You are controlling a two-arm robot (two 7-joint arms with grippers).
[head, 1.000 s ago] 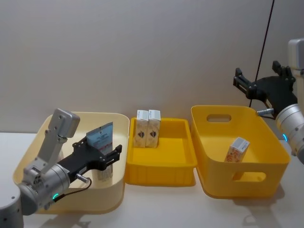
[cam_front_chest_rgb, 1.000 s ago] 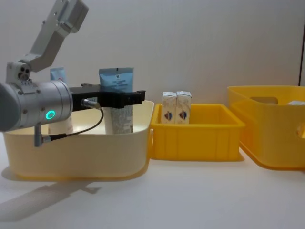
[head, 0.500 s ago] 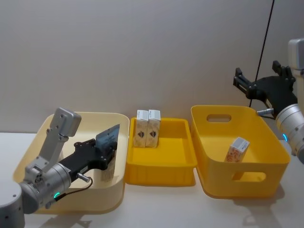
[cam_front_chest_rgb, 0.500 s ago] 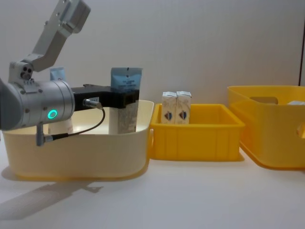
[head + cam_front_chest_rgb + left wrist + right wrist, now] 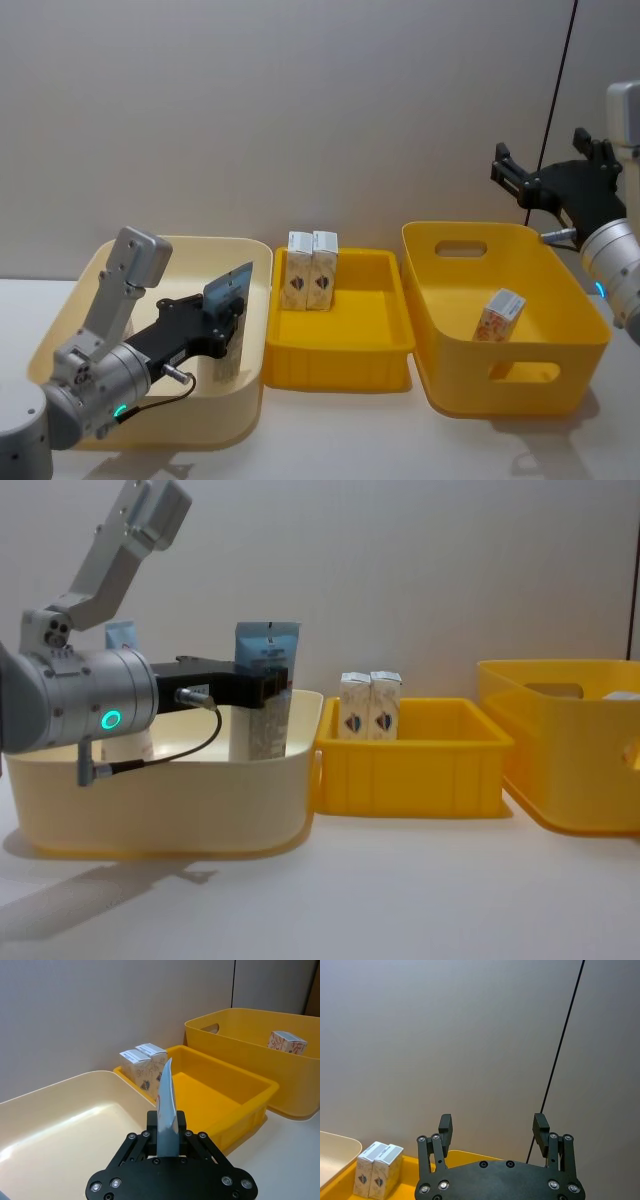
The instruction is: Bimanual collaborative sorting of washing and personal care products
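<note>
My left claw (image 5: 232, 318) is clamped on the light-blue pouch (image 5: 228, 288), holding it upright in the cream bin (image 5: 190, 425).
The pouch's lower end dips below the rim near the bin's right wall. 2 cream cartons (image 5: 311, 270) stand side by side at the back of the shallow yellow tray (image 5: 340, 365); 1 more carton (image 5: 499, 315) leans in the deep yellow bin (image 5: 500, 385). My right claw (image 5: 545, 162) hangs spread wide above that bin's far right corner.

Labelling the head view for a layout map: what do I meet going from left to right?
Left pincer shut on the flat blue pack → pair of cream cartons → lone carton → open right pincer, raised.
</note>
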